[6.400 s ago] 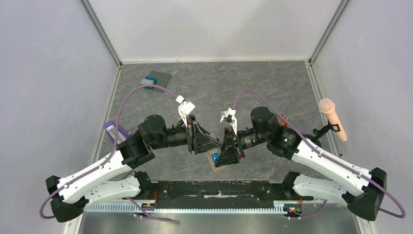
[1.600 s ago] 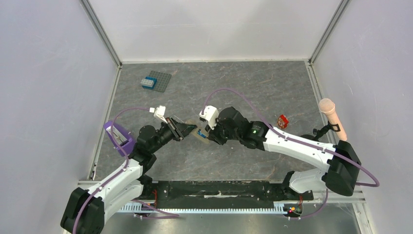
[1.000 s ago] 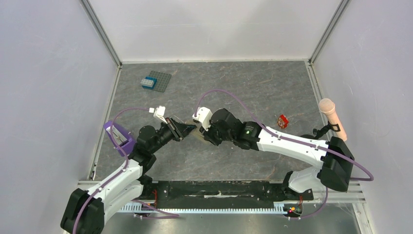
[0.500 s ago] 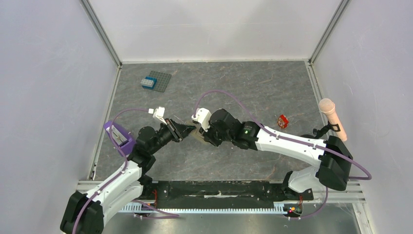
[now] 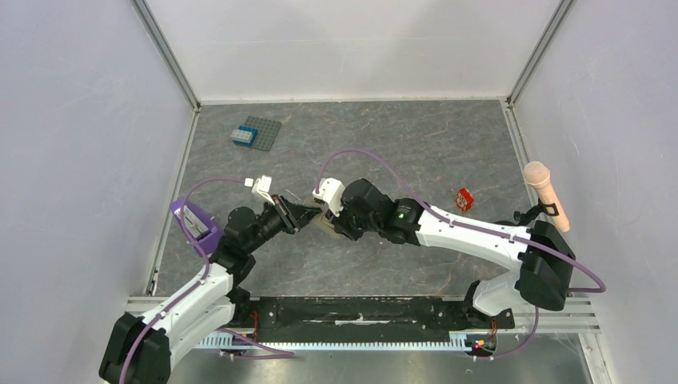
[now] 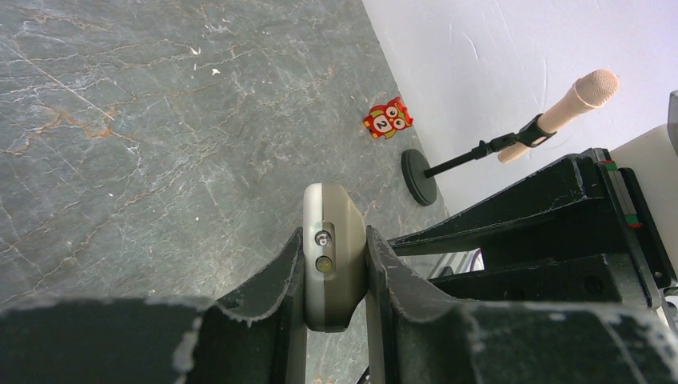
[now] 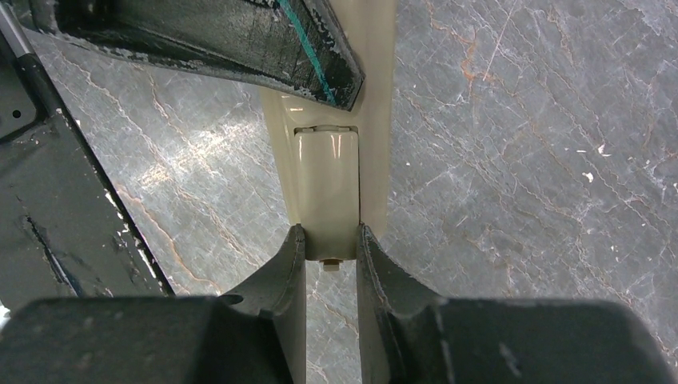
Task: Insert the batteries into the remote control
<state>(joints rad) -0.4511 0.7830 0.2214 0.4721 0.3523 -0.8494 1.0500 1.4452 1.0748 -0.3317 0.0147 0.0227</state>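
Note:
The white remote control point(image 6: 334, 256) is held on edge in my left gripper point(image 6: 334, 240), its end with two small round lenses facing the left wrist camera. My left gripper is shut on it. In the right wrist view my right gripper point(image 7: 330, 236) is shut on the cream battery cover point(image 7: 325, 188) on the remote's back point(image 7: 376, 88). A left fingertip point(image 7: 264, 40) crosses the top of that view. In the top view both grippers point(image 5: 302, 214) point(image 5: 329, 222) meet at the remote point(image 5: 321, 224), above the table. No blue batteries show.
A red-and-white owl piece point(image 5: 464, 198) lies to the right and also shows in the left wrist view point(image 6: 385, 118). A microphone on a stand point(image 5: 546, 194) is at the right wall. A blue brick on a grey plate point(image 5: 254, 133) is at the back left. A purple object point(image 5: 196, 226) is at the left edge.
Both arms moved left and back from the front centre with the remote. In the last second my right gripper edged left against the remote. The blue seen in the recess earlier no longer shows.

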